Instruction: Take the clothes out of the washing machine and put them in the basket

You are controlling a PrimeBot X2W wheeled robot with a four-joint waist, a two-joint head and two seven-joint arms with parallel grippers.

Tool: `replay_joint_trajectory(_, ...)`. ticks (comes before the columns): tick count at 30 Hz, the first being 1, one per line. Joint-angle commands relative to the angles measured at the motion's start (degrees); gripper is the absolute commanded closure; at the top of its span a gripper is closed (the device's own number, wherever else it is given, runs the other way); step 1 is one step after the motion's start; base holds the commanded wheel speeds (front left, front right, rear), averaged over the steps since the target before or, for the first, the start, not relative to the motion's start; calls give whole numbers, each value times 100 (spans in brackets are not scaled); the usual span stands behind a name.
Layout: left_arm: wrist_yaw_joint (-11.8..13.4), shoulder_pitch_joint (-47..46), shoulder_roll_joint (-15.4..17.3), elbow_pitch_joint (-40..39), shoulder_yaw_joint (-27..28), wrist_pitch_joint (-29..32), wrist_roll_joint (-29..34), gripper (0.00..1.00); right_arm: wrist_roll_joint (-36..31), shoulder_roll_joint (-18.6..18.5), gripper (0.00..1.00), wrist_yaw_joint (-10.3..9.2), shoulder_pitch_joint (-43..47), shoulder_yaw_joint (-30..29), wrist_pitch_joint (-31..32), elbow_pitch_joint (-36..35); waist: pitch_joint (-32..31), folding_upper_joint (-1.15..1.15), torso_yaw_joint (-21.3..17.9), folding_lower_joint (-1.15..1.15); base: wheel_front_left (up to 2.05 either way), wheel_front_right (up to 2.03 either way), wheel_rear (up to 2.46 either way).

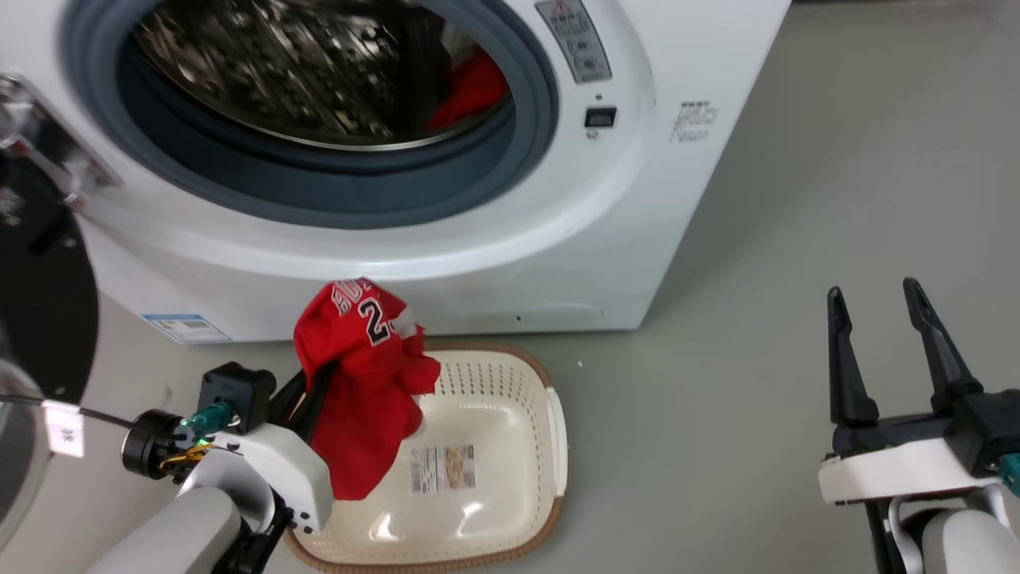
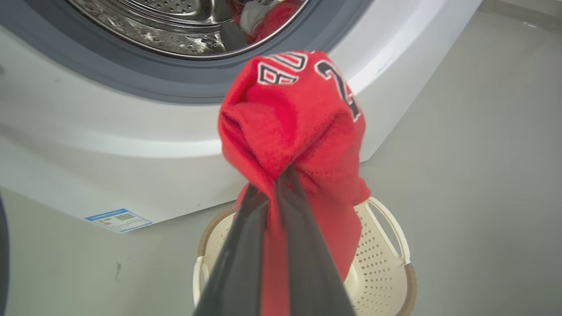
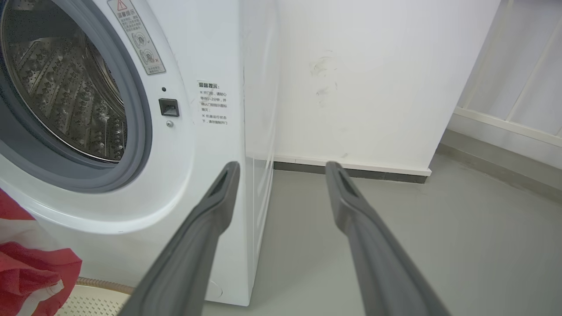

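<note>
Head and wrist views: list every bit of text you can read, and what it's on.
"BU" and "2", rest folded away: red jersey in the left pincer.
"温馨提示:": heading of the notice on the washing machine; its lines below are too small.
Warning-triangle sticker: wording too small.
Basket label, blue sticker, white tag: blurred, unreadable.

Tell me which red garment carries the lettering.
The red garment pinched in the left pincer over the basket: white lettering shows on it. The other red garment lies inside the drum, lettering unseen.
</note>
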Motion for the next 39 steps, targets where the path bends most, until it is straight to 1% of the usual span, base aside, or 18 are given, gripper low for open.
replay_joint_trajectory(1, -136, -202, -111, 358, -63, -22, 60, 100, 20, 3, 0, -8, -128, 23, -14, -41, 448, 0, -161, 0, 0, 0, 0)
replay_joint_trajectory(6, -557, -642, -486, 1542, -230, -68, 175, 100, 42, 5, 0, -8, -341, 40, -14, -151, 1076, 0, -323, 0, 0, 0, 0)
replay_joint_trajectory(9, -755, -987, -703, 2215, -288, -100, 241, 100, 30, 5, 0, -8, -461, 59, -14, -230, 1458, 0, -429, 0, 0, 0, 0)
replay_joint_trajectory(13, -992, -1403, -966, 3065, -323, -155, 303, 100, 19, 5, 0, -8, -597, 48, -14, -333, 1904, 0, -563, 0, 0, 0, 0)
replay_joint_trajectory(14, -992, -1403, -966, 3065, -323, -155, 303, 100, 19, 5, 0, -8, -597, 48, -14, -333, 1904, 0, -563, 0, 0, 0, 0)
replay_joint_trajectory(19, -1218, -1848, -1253, 3949, -394, -201, 410, 100, 82, 5, 0, -8, -738, -21, -14, -396, 2350, 0, -705, 0, 0, 0, 0)
replay_joint_trajectory(22, -1296, -2046, -1408, 4360, -428, -233, 452, 100, 96, 5, 0, -8, -788, -37, -14, -436, 2555, 0, -753, 0, 0, 0, 0)
replay_joint_trajectory(28, -1368, -2404, -1585, 5057, -492, -257, 521, 100, 133, 5, 0, -8, -837, -63, -14, -517, 2900, 0, -801, 0, 0, 0, 0)
replay_joint_trajectory(32, -1324, -2538, -1596, 5454, -518, -262, 553, 100, 133, 5, 0, -8, -867, -52, -14, -546, 3028, 0, -823, 0, 0, 0, 0)
replay_joint_trajectory(38, -1303, -2547, -1614, 5704, -492, -175, 471, 100, 126, 5, 0, -8, -884, -71, -14, -534, 3076, 0, -822, 0, 0, 0, 0)
replay_joint_trajectory(39, -1289, -2533, -1635, 5723, -483, -184, 454, 52, 113, 5, 0, -8, -876, -71, -14, -516, 3053, 0, -812, 0, 0, 0, 0)
